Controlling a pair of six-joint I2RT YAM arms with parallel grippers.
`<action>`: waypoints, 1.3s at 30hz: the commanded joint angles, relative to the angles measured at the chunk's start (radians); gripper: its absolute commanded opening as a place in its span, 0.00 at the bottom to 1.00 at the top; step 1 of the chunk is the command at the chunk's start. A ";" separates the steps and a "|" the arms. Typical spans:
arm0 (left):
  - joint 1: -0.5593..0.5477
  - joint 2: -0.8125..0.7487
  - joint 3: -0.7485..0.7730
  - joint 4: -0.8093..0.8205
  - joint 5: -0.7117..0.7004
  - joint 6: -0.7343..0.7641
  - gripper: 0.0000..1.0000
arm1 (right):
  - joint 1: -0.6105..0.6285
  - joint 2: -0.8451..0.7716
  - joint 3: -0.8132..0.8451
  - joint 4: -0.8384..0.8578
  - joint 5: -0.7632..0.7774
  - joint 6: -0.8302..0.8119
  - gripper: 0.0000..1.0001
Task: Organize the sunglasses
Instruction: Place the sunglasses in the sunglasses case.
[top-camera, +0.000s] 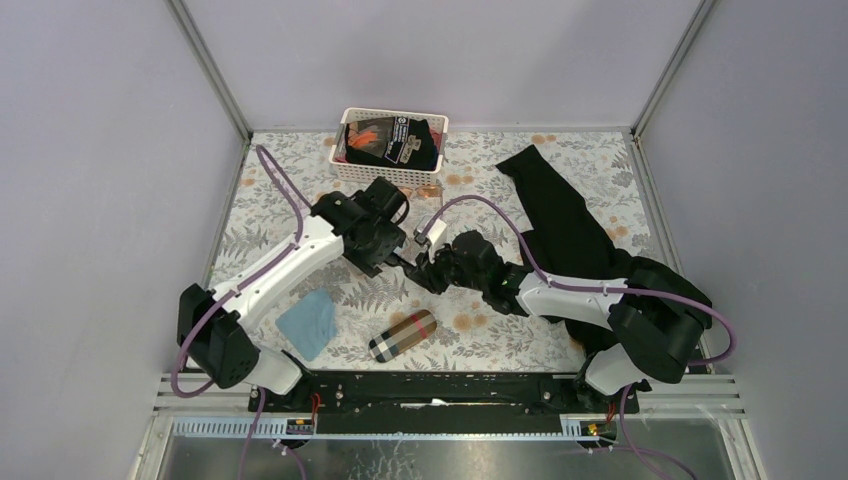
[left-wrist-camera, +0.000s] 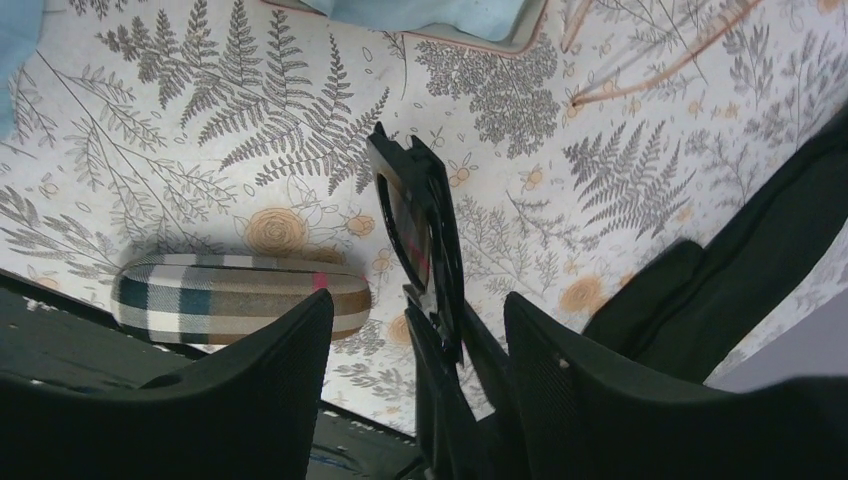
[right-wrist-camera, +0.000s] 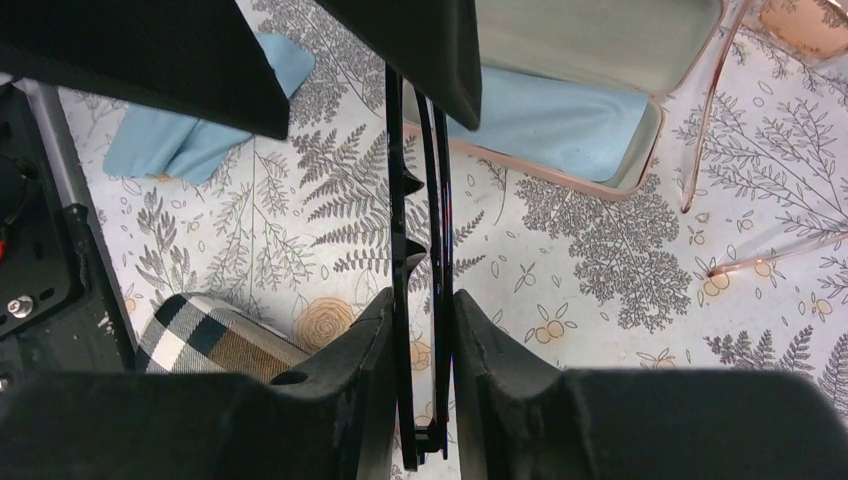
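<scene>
- Two grippers meet over the middle of the floral tabletop (top-camera: 500, 170). The step in hand looks like a hand-over of the black-framed sunglasses (left-wrist-camera: 418, 225) from one arm to the other.
- The left gripper (left-wrist-camera: 415, 305) is released. Its fingers (left-wrist-camera: 250, 380) stand wide on either side of the frame, with clear gaps in the left wrist view. It would do well to back away straight along the line of the frame, so that no finger catches a temple.
- The black-framed sunglasses hang in the air between the two grippers, above the tabletop, with the closed plaid case (left-wrist-camera: 240, 297) lying below and to the left.
- The right gripper (right-wrist-camera: 422, 300) is clenched on the folded frame, one pad pressed against each side near one end. The grip is narrow and off-centre, so any carry should probably be slow and level.
- The open pink-rimmed case (right-wrist-camera: 600, 40), with a light-blue cloth (right-wrist-camera: 560, 115) inside, lies just beyond and seems the likely destination.
- The held pair is slim and glossy black, with dark lenses and temples folded flat against the front.
- The wire-framed sunglasses (right-wrist-camera: 800, 15) rest on the tabletop just right of the open case. Their temples are thin and rose-gold, and one lens is tinted orange-pink.
</scene>
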 joint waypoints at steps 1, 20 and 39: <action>-0.003 -0.056 0.038 0.000 0.004 0.185 0.68 | -0.003 -0.054 0.033 -0.026 0.007 -0.039 0.18; 0.067 -0.053 0.202 0.157 0.859 1.592 0.91 | -0.127 -0.267 0.102 -0.583 -0.435 -0.166 0.18; 0.004 0.020 0.087 0.134 1.054 1.833 0.85 | -0.154 -0.395 0.130 -0.779 -0.540 -0.178 0.17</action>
